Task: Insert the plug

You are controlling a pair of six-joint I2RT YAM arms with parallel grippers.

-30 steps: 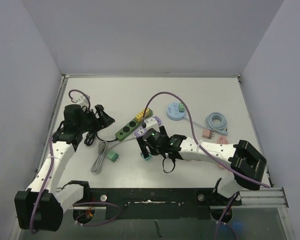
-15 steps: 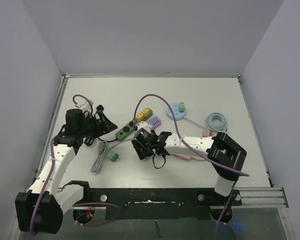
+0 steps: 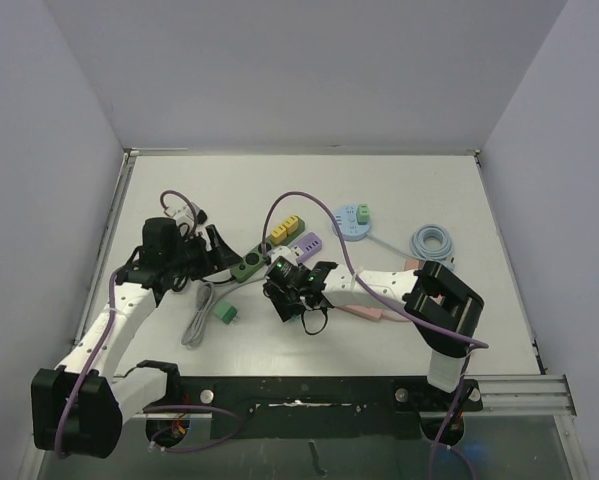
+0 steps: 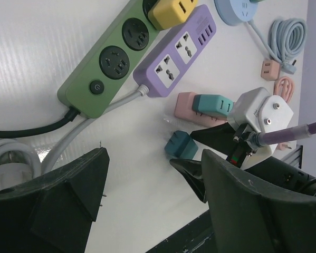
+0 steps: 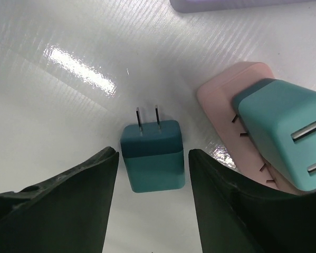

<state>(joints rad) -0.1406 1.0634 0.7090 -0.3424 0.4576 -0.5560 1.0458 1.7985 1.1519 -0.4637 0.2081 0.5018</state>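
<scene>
Right tool (image 5: 152,167) straddles the teal plug (image 5: 152,155), which lies flat on the desk (image 5: 63,89), prongs pointing away. Gaps show on both sides and nothing is gripped. Step: grasping. Next, probably: pinch, lift, aim prongs at the purple power strip (image 4: 173,52) beyond. Left tool (image 4: 153,174) wide open, empty.

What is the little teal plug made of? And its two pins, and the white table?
The teal plug looks like smooth, matte plastic: rounded edges and only a soft sheen. Its two pins look like metal, thin, dark and straight, though they are small to judge. The white table seems to be glossy plastic or laminate: it shows bright glare and fine ribs.
</scene>
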